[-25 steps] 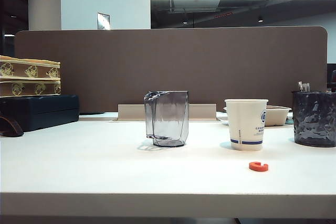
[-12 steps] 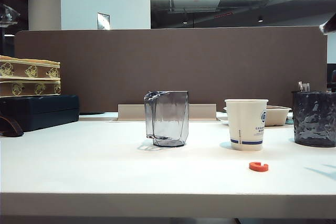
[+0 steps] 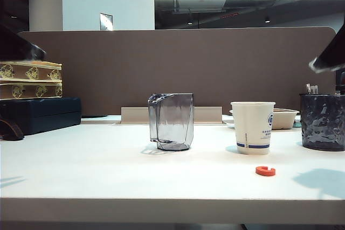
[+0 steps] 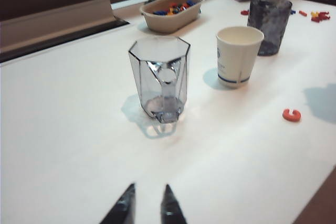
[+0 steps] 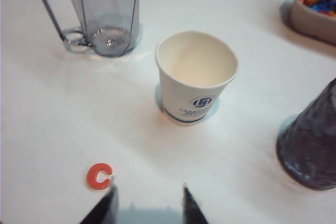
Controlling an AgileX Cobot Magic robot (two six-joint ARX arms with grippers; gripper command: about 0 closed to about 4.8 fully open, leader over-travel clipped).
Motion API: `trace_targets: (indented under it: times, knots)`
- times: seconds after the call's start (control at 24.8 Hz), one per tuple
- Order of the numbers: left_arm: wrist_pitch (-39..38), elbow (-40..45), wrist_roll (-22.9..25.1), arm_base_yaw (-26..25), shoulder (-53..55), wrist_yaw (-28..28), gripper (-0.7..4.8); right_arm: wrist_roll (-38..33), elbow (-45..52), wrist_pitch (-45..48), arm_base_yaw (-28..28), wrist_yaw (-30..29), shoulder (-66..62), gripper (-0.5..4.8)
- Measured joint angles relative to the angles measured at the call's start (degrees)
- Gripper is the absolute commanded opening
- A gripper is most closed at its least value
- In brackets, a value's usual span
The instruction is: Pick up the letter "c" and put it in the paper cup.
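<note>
Letter "c" (image 3: 265, 171): flat on white table (image 3: 108, 176), lower right of exterior view, just in front of paper cup (image 3: 253, 127), apart from it; nothing inside cup.
Clear grey faceted cup (image 3: 171, 121): upright, centre.
Dark textured tumbler (image 3: 322, 121): upright, right edge, beyond paper cup.
Tray of coloured pieces (image 4: 171, 11): behind cups.
Left gripper (image 4: 147, 205): high at left edge, above table, tips slightly parted, empty.
Right gripper (image 5: 148, 203): high at right edge, tips wider apart, empty, letter well below the tips.
</note>
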State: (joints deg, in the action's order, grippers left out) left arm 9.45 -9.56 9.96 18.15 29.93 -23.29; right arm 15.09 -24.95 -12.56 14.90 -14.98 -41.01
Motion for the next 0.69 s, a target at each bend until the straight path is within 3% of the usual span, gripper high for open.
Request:
trace_targets:
  times: [0.2, 0.53, 0.61, 0.69]
  knots:
    - [5.25, -0.02, 0.61, 1.44, 8.11, 1.01, 0.9, -4.39, 0.0, 1.88, 2.56, 0.02, -6.93, 1.53]
    - [14.49, -0.02, 0.59, 1.73, 17.86, 0.59, 0.9, -5.79, -0.02, 8.09, 3.45, -0.04, -12.66, 1.55]
    - [16.26, -0.02, 0.59, 1.73, 21.4, 0.37, 0.9, -5.81, -0.02, 8.5, 3.43, -0.04, -15.15, 1.92]
    - [18.23, -0.02, 0.59, 1.73, 24.9, 0.33, 0.9, -5.84, -0.02, 8.87, 3.43, -0.26, -17.49, 1.95]
